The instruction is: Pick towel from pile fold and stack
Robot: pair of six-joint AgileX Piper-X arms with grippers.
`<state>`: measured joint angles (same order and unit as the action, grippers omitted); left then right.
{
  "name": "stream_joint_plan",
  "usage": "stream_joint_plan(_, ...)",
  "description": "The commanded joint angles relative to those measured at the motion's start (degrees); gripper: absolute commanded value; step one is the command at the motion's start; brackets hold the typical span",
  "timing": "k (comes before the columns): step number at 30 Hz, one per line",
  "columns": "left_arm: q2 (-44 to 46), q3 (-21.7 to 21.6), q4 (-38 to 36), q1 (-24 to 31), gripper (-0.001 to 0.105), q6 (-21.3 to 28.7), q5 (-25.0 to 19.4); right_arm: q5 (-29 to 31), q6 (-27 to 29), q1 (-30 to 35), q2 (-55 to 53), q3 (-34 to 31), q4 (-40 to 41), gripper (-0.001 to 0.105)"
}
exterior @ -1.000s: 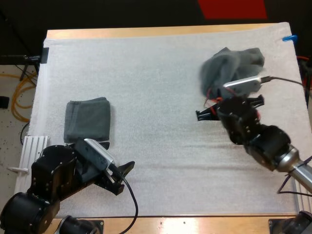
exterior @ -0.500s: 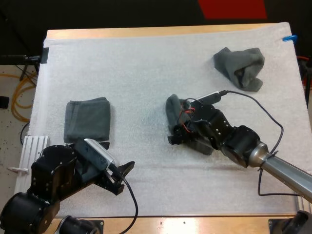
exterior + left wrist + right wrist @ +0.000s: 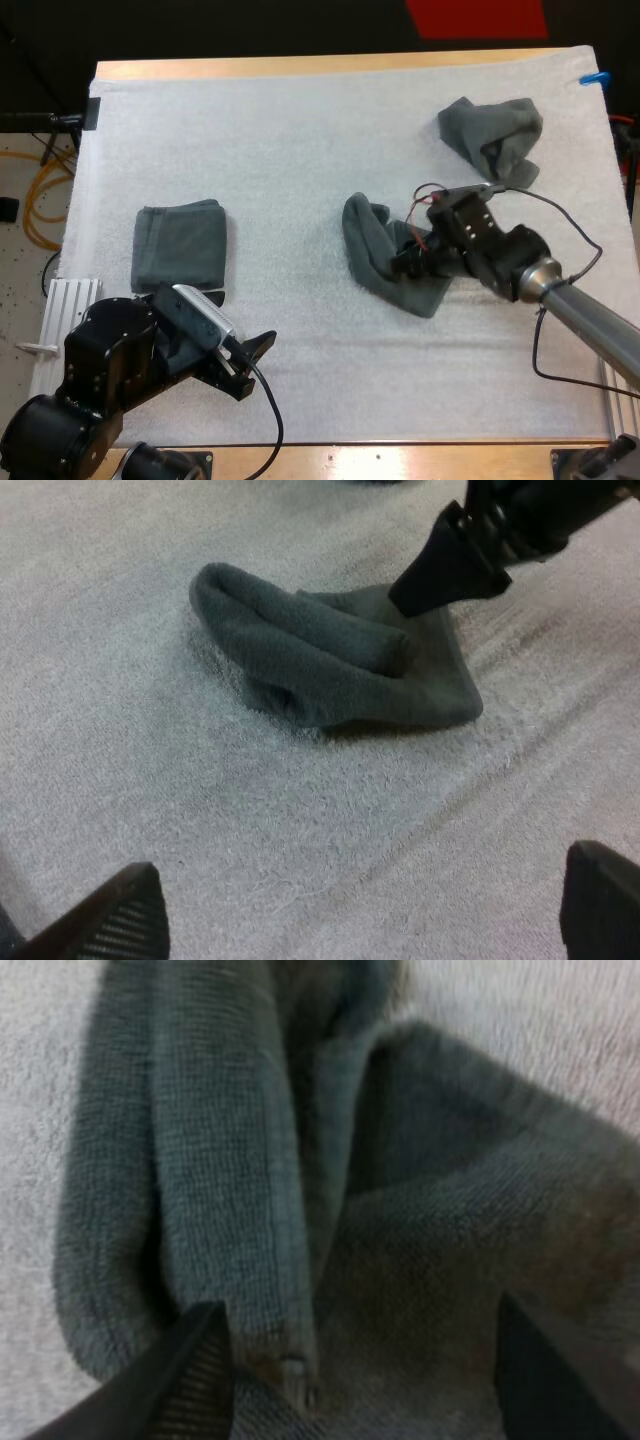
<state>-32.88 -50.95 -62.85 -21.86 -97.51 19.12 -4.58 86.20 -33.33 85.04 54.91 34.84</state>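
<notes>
From the high view, one folded towel point(image 3: 180, 245) lay flat on the left side of the white mat point(image 3: 300, 140) on the table point(image 3: 300, 65). That one looked done. A crumpled towel point(image 3: 375, 250) lay in the middle of the mat, bunched up and not folded yet. Another lumpy towel point(image 3: 495, 135) sat far off on the right, waiting its turn. The right hand point(image 3: 405, 262) was low at the right edge of the crumpled towel. The left hand point(image 3: 250, 362) hung at the near left, just beside the folded towel and well apart from the crumpled one.

From the left wrist view, the left hand point(image 3: 355, 910) was open, its two fingers wide apart with bare mat between them. The crumpled towel point(image 3: 320, 650) lay farther off, and the right hand point(image 3: 450, 560) was right at its edge.

From the right wrist view, the right hand point(image 3: 385, 1360) was open too, fingers far apart over the crumpled towel point(image 3: 200, 1140), not pinching it.

So I think the job was partly done: one towel was folded, one was brought out and needed folding and stacking, and one was left in the pile.
</notes>
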Motion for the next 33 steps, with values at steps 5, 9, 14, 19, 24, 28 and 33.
stream_joint_plan(5,0.29,-0.06,1.22,-0.14,0.076,0.14,-0.43,-8.67,0.14,1.15,4.49,0.23,-1.42,0.055)
stream_joint_plan(9,0.29,-0.06,1.22,-0.14,0.076,0.14,-0.43,-12.83,-1.91,1.15,7.83,0.23,-4.38,0.055)
stream_joint_plan(14,0.29,-0.06,1.1,-0.14,0.076,0.14,-0.43,-7.33,-5.23,1.15,9.26,0.23,-6.41,0.033)
stream_joint_plan(19,0.29,-0.06,1.11,-0.14,0.076,0.14,-0.43,-6.46,-5.05,1.15,7.97,0.93,-9.31,0.0)
stream_joint_plan(24,0.29,-0.06,1.11,-0.14,0.076,0.14,-0.43,-1.29,-2.41,1.15,3.65,3.43,-9.0,0.0)
stream_joint_plan(28,0.29,-0.06,1.11,-0.14,0.076,0.14,-0.43,13.16,3.0,1.15,-3.47,6.45,-8.38,0.0)
stream_joint_plan(33,0.29,-0.06,1.11,-0.14,0.076,0.14,-0.43,31.57,16.67,1.15,-11.62,11.92,-6.7,0.0)
